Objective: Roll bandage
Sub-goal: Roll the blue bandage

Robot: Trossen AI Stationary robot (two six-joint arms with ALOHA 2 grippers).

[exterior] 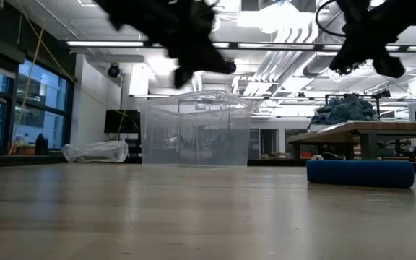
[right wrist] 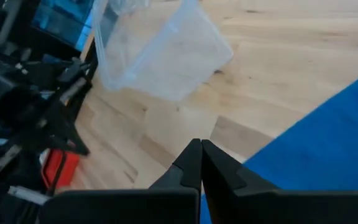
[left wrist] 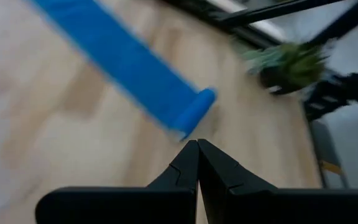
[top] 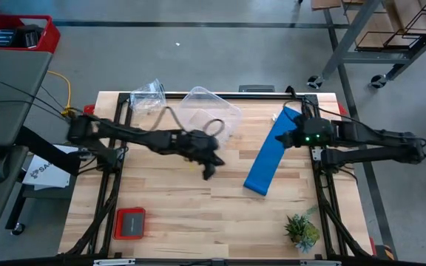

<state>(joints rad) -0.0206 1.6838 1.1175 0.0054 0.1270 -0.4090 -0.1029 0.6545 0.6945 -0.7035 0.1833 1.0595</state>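
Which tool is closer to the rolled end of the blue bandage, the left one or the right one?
Left. The left tool hangs beside the rolled end of the bandage, with bare table between. The right tool is above the strip's opposite, flat end.

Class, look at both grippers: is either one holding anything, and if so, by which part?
Nothing is held. The left gripper and right gripper are both shut on nothing, above the table; the bandage lies free.

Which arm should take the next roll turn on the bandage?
Left, probably. The bandage's rolled end faces the left gripper, which is shut just short of it. The right gripper, shut, hovers over the flat far end.
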